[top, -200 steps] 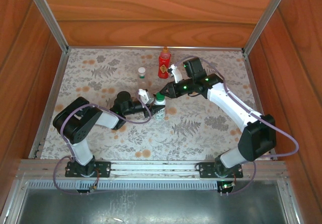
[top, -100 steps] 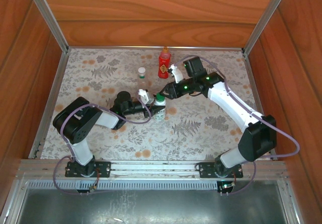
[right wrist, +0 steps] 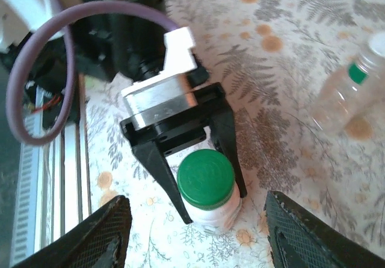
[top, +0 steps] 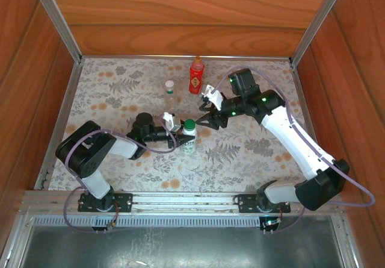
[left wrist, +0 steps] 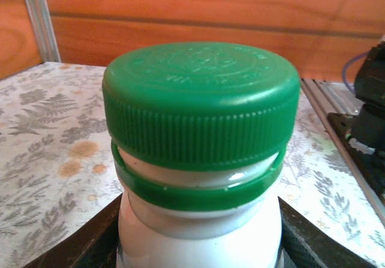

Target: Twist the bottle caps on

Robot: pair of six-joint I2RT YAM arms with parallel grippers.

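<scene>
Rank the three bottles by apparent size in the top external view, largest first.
1. The red plastic bottle and the white plastic bottle with green cap: they look about alike, and the white one stands nearer the camera, so I leave them unranked.
2. The clear plastic bottle: plainly the smallest-looking.

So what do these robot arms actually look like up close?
Both are white tubes with bulky black joints: the left arm and right arm. A purple cable loops along each. Green lights glow near the right wrist. The left gripper and right gripper have two black tapered fingers.
</scene>
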